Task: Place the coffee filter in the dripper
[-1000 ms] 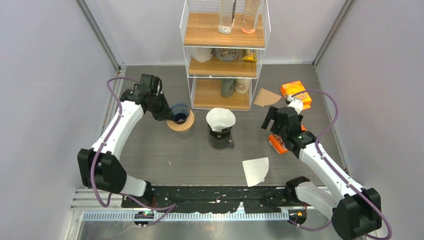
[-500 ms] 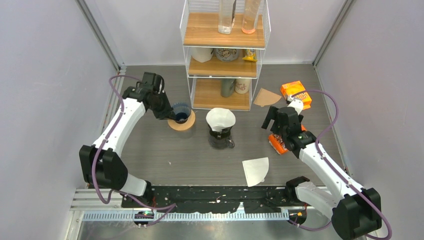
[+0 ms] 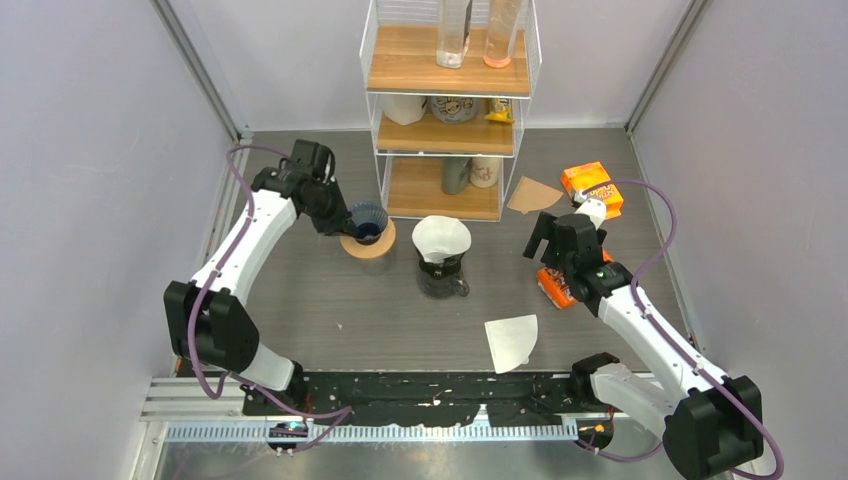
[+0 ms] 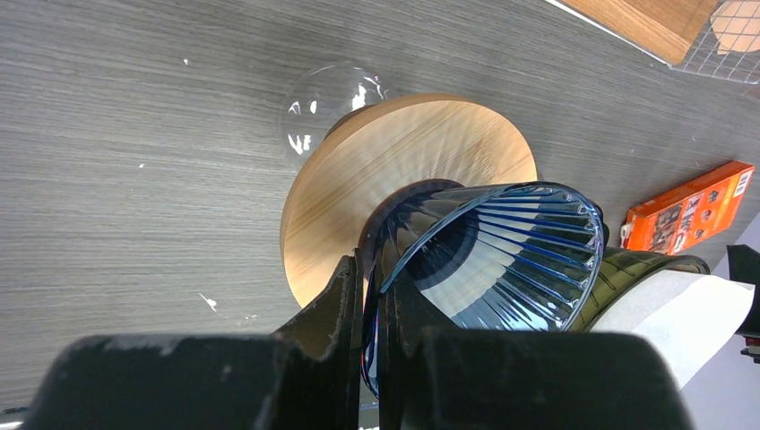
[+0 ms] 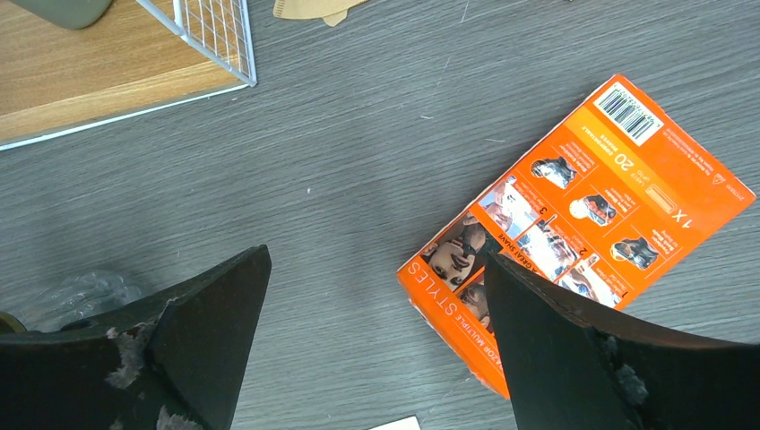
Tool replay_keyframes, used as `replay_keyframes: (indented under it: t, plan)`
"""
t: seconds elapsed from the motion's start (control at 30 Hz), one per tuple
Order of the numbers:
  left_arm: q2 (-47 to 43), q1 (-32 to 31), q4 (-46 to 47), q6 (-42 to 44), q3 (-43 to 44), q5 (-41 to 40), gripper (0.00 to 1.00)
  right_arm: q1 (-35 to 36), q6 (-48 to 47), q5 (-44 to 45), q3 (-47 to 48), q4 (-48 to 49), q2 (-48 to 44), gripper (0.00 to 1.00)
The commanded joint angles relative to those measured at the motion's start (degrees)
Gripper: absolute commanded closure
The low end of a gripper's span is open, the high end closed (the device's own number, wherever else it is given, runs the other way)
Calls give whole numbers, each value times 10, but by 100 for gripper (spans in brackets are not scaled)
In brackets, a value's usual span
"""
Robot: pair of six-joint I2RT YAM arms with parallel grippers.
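Grey wood-grain table (image 3: pixel 330 300), pale walls. A white coffee filter (image 3: pixel 511 340) lies flat in front of the carafe (image 3: pixel 441 272), untouched. Left of the carafe, the blue glass dripper (image 4: pixel 502 260) on its wooden collar (image 4: pixel 385 170) has shifted slightly back in the last second; we judge it is being positioned and not yet loaded. The left gripper (image 4: pixel 369 278) is nearly closed, pinching the dripper's wall. The right gripper (image 5: pixel 372 269) gapes wide over an orange box (image 5: pixel 582 215) right of the carafe, holding nothing.
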Motion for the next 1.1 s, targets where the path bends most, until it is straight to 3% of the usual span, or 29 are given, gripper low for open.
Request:
replay_keyframes:
  t: [0.0, 0.7, 0.97, 1.07]
  plan:
    - [16, -12, -97, 27, -4, -62, 89, -2, -7, 0, 6, 17, -1, 4]
    - [-30, -26, -46, 4, 38, -61, 70, -1, -8, 11, 7, 6, -20, 5]
    - [-53, -28, -24, -3, 58, -63, 55, -1, -10, 16, 8, 2, -28, 5]
    - [-72, -28, -24, 0, 71, -69, 36, -2, -10, 17, 7, 2, -33, 5]
